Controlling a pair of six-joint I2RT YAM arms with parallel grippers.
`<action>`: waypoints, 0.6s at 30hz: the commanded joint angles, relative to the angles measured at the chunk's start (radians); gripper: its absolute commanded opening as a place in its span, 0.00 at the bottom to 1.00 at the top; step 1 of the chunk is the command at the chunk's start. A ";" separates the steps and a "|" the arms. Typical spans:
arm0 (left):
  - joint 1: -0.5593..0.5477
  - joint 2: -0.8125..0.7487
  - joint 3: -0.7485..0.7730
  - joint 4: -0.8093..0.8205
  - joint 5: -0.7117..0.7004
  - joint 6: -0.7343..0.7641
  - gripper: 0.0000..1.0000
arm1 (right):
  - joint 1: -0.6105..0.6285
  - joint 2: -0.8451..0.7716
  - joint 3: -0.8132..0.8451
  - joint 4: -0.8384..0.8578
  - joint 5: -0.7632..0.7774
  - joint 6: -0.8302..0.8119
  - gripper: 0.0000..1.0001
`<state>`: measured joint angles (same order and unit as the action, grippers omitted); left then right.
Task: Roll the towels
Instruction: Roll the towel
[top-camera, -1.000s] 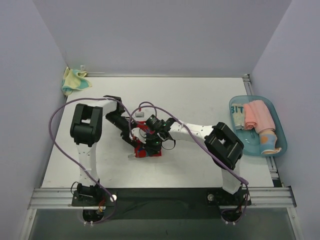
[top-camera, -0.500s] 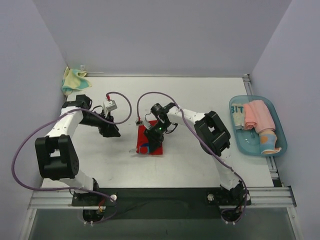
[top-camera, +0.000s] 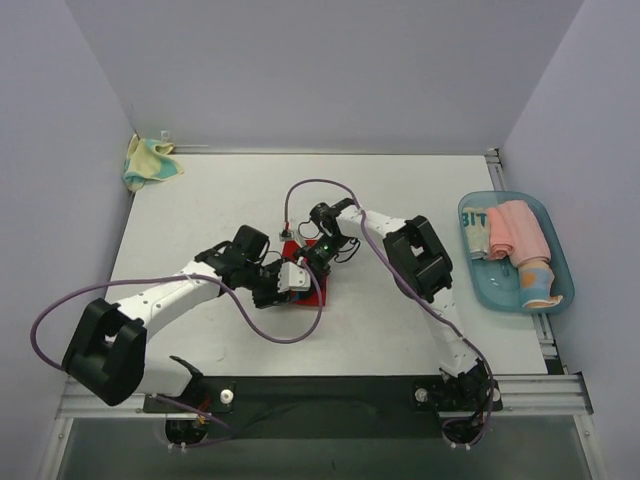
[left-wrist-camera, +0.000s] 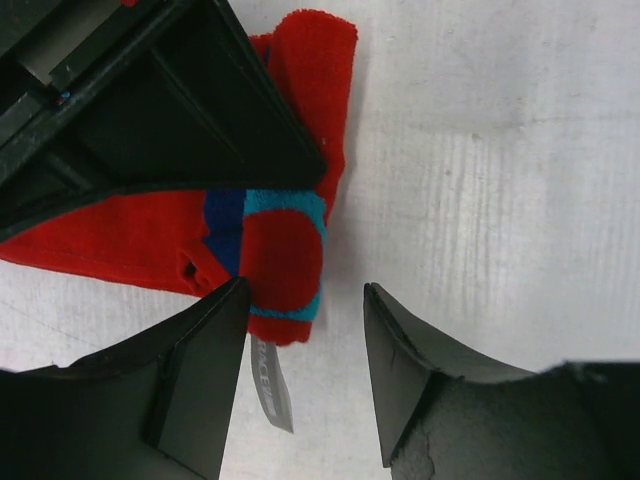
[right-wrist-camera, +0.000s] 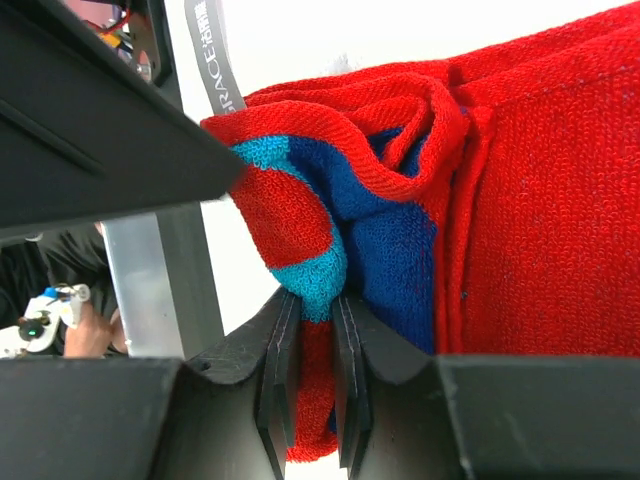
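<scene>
The red towel (top-camera: 312, 292) lies at the middle of the desk (top-camera: 400, 190). Your right hand (right-wrist-camera: 310, 300) pinches its folded edge from the far side. Your left hand (left-wrist-camera: 305, 292), half wide and holding nothing, straddles its near-left end

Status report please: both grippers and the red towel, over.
Right gripper shut on red towel edge. Left gripper open, jaws at towel corner. Towel folded, not yet a roll. Grippers crowd each other.
</scene>
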<state>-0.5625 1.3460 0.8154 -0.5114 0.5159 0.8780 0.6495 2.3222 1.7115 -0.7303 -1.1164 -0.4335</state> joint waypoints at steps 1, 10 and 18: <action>-0.046 0.033 0.044 0.116 -0.068 0.016 0.59 | -0.010 0.025 0.037 -0.064 -0.051 0.019 0.00; -0.096 0.163 0.002 0.224 -0.158 0.035 0.50 | -0.025 0.032 0.046 -0.073 -0.082 0.024 0.00; -0.112 0.277 0.039 0.004 -0.114 0.024 0.10 | -0.068 -0.042 0.063 -0.070 -0.022 0.055 0.26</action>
<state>-0.6662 1.5646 0.8474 -0.3492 0.3969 0.9104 0.6193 2.3562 1.7340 -0.7483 -1.1393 -0.3992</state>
